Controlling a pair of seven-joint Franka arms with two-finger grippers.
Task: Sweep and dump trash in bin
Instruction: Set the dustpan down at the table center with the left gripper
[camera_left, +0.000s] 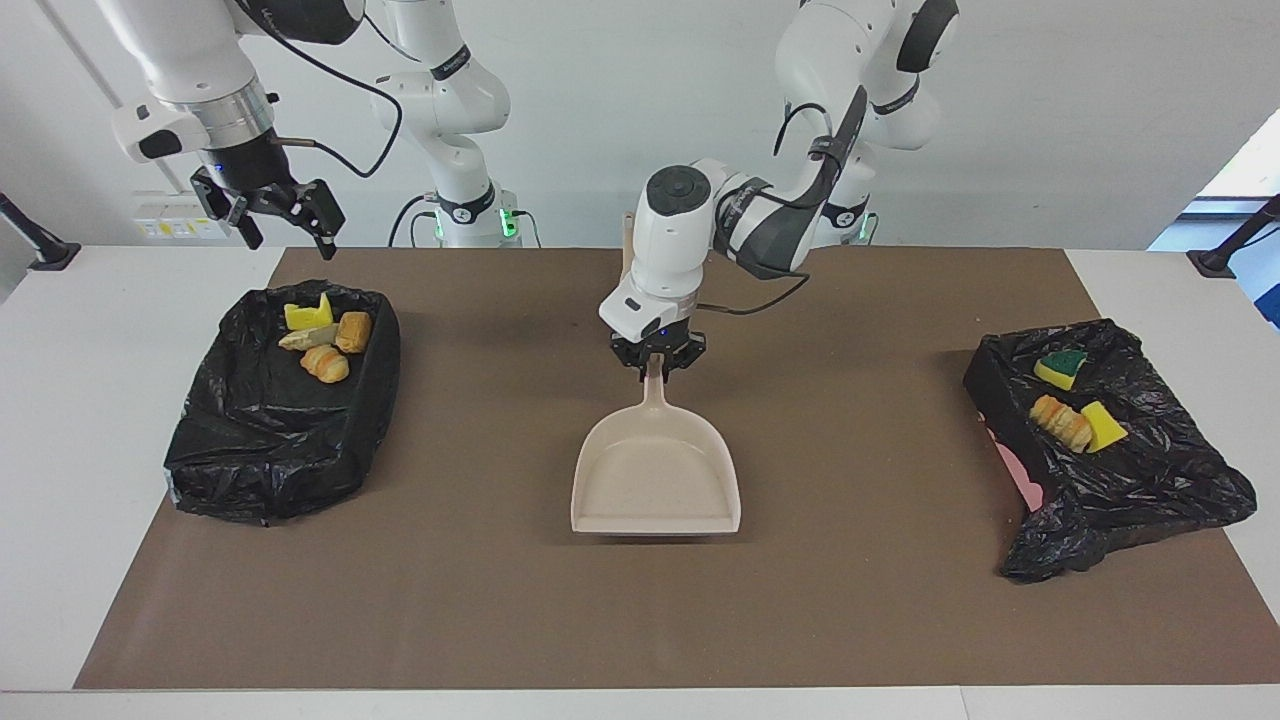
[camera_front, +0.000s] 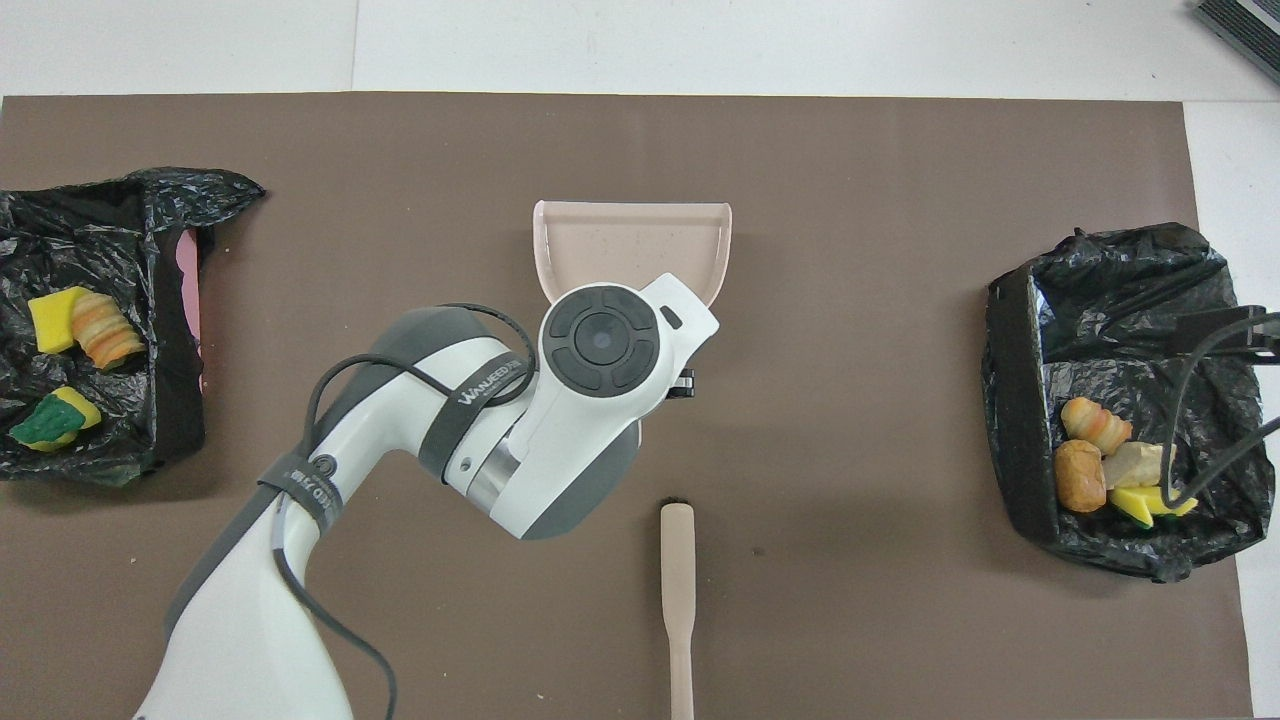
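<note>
My left gripper (camera_left: 657, 368) is shut on the handle of the beige dustpan (camera_left: 655, 480), whose empty pan (camera_front: 630, 240) sits low at the middle of the mat, mouth pointing away from the robots. In the overhead view the left arm hides this gripper. The trash lies in two black-lined bins. Yellow sponge pieces and a bread-like lump (camera_left: 1075, 405) (camera_front: 75, 325) are in the bin (camera_left: 1150, 480) at the left arm's end. Several scraps (camera_left: 322, 340) (camera_front: 1105, 465) are in the bin (camera_left: 270, 440) at the right arm's end. My right gripper (camera_left: 288, 243) hangs open and empty high over that bin.
The beige brush (camera_front: 677, 590) lies on the brown mat (camera_left: 500, 600) nearer to the robots than the dustpan, handle toward them. In the facing view the left arm hides most of it. Cables from the right arm hang over its bin (camera_front: 1030, 400).
</note>
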